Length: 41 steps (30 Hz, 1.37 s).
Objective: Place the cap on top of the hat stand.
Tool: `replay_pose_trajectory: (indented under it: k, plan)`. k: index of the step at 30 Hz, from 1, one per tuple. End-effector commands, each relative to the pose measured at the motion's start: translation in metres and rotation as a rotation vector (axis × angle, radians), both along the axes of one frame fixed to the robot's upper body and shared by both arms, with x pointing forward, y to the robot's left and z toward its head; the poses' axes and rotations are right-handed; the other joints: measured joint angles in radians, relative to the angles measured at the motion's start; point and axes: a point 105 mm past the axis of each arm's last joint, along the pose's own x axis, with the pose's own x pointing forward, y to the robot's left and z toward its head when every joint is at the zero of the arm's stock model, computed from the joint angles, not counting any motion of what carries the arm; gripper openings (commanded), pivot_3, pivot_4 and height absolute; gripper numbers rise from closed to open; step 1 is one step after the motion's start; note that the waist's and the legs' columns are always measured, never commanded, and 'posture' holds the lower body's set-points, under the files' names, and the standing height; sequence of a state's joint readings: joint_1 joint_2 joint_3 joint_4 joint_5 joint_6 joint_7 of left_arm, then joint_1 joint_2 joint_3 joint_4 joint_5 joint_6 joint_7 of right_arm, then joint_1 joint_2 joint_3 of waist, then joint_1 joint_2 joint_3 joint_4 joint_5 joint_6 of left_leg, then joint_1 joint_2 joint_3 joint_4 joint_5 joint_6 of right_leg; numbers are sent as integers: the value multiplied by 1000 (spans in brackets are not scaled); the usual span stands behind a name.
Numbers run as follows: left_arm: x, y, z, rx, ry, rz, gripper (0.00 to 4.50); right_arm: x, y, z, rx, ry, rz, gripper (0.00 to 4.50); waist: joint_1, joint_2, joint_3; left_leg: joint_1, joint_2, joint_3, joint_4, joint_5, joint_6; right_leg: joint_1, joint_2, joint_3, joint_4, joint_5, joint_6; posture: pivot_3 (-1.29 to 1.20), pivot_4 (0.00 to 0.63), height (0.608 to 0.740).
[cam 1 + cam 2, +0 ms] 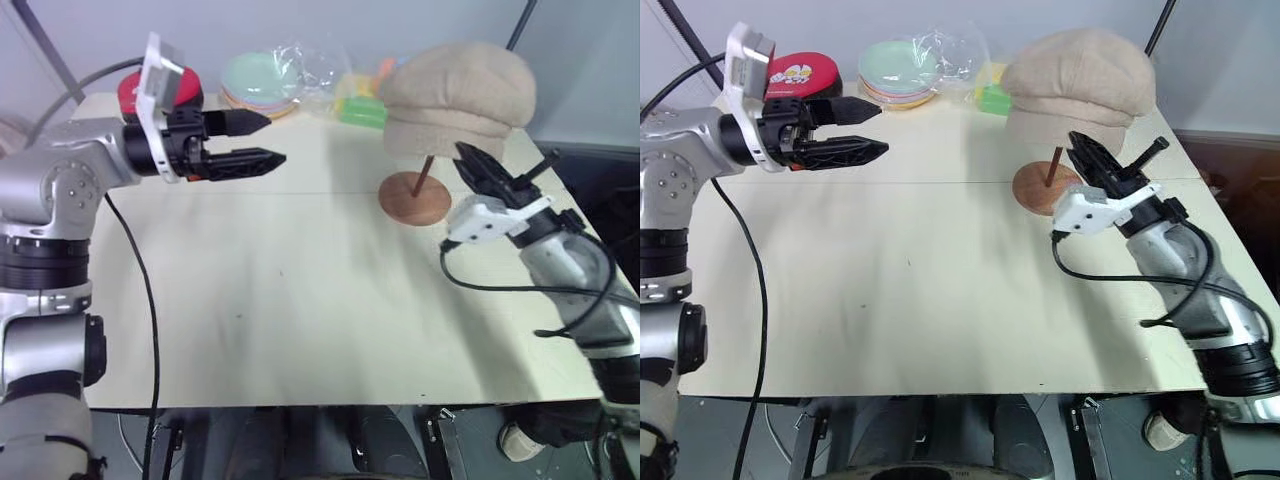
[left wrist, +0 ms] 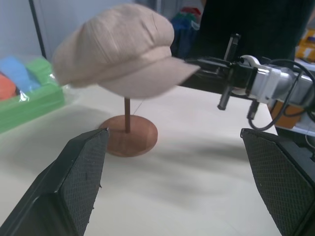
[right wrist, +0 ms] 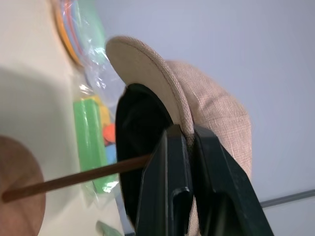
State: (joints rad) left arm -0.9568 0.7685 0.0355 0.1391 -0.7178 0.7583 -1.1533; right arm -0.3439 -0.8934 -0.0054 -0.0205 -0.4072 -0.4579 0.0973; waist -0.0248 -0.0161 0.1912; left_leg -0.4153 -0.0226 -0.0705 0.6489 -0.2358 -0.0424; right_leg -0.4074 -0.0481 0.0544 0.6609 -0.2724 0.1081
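I see no legible writing. Right gripper (image 1: 470, 158) clenched on rim of one cap (image 1: 458, 96), sitting atop one hat stand (image 1: 414, 198). Left gripper (image 1: 262, 139) released, empty, well apart. Far edge: plate stack (image 1: 255, 83), one red-topped pad (image 1: 803, 73).

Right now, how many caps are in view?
1. The cap sits over the hat stand at the table's far right, its rim pinched in the right pincer. No others show.

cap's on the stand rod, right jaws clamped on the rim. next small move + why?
Probably open the right gripper: its jaws pinch the rim of the soft beige fabric cap, which already sits over the thin rod of the brown wooden hat stand. The open left gripper is well clear.
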Motion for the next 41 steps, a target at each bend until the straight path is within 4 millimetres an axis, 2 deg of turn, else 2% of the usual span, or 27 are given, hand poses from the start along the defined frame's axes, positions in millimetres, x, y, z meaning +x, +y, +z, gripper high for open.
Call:
replay_pose_trajectory:
  k: [1, 5, 10, 11, 14, 18, 19, 25, 27, 30, 32, 33, 35, 37, 41]
  plan:
    - [-3, 1, 19, -17, -75, -4, 4500, -1, -9, 1, -13, -32, 93, 27, -5, 0, 0, 0, 0, 0, 0, 0, 0, 0, 0, 0, 0, 0, 0, 0, 150, 740]
    - [-1, -2, 22, -17, -83, -5, 4500, 18, -25, -16, 5, 28, 73, 27, -18, 0, 0, 1, 0, 1, 0, 0, 0, 0, 0, 1, 0, 0, 0, 0, 150, 740]
    - [-3, -2, 24, -16, -93, -5, 4500, 27, -27, -22, -28, 61, 79, 27, -20, 0, 0, 3, 0, 1, -1, 0, 0, 1, 0, 2, 1, -1, -1, 0, 150, 740]
    - [-4, -1, 24, -15, -94, -3, 4500, 28, -28, -24, -25, 81, 83, 708, -20, 0, 0, 3, 0, 1, -1, 0, 0, 1, 0, 2, 1, -1, -1, 0, 150, 740]
    - [-4, 0, 23, -14, -97, 6, 4500, 26, -27, -27, -45, 94, 93, 1973, -19, 0, 0, 3, 0, 1, 0, 0, 0, 2, 0, 2, 1, -1, -1, 0, 150, 740]
    - [-3, 0, 24, -18, -101, 13, 4500, 23, -29, -29, -109, 93, 69, 4120, -20, 0, 0, 3, 0, 1, -1, 0, 0, 1, 1, 2, 1, -1, -1, 0, 150, 740]
    - [-2, 0, 24, -18, -102, 14, 4500, 22, -30, -30, -115, 99, 65, 4424, -20, 0, 0, 3, 0, 1, -1, 0, 0, 1, 1, 2, 2, -1, -1, 0, 150, 740]
    - [0, 3, 21, -18, -107, 25, 4500, -2, -50, -21, -2, 269, 27, 4424, -15, 0, 0, 3, 0, 1, 0, 0, 0, 2, 0, 2, 1, -1, -1, 0, 150, 740]
    - [2, 6, 20, -17, -109, 34, 4500, -12, -57, -6, 92, 377, 26, 4424, -17, 0, 0, 4, 0, 1, 0, 0, 0, 4, 0, 2, 1, -1, -1, 0, 150, 740]
    - [4, 12, 17, -11, -115, 54, 4500, -22, -77, 27, 352, 547, 26, 4424, -20, 1, 1, 6, 2, 2, -1, 0, 0, 5, 0, 3, 2, -1, -1, 0, 150, 740]
    - [5, 15, 17, -14, -116, 65, 4500, -31, -88, 43, 548, 730, 77, 4424, -19, 1, 1, 7, 2, 2, -1, 0, 0, 6, 0, 3, 2, -1, -1, 0, 150, 740]
    - [5, 16, 17, -15, -116, 67, 4500, -38, -89, 49, 593, 811, 123, 4424, -17, 1, 1, 8, 3, 1, -1, 0, 0, 7, 1, 3, 2, -1, -1, 0, 150, 740]
    - [6, 18, 16, -16, -117, 70, 4500, -50, -92, 54, 680, 994, 181, 4424, -16, 1, 1, 8, 4, 0, 0, 0, 1, 8, 0, 1, 1, -1, -1, 0, 150, 740]
    - [7, 18, 16, -13, -119, 73, 4500, -55, -100, 57, 726, 1077, 198, 4424, -15, 1, 1, 8, 4, 0, 0, -1, 1, 10, 0, 1, 0, -1, -1, 0, 150, 740]
    - [9, 18, 16, 0, -131, 80, 4500, -50, -113, 62, 801, 1110, 205, 4424, -14, 1, 1, 9, 3, 1, 0, -1, 1, 10, -1, 1, -1, -1, -1, 0, 150, 740]
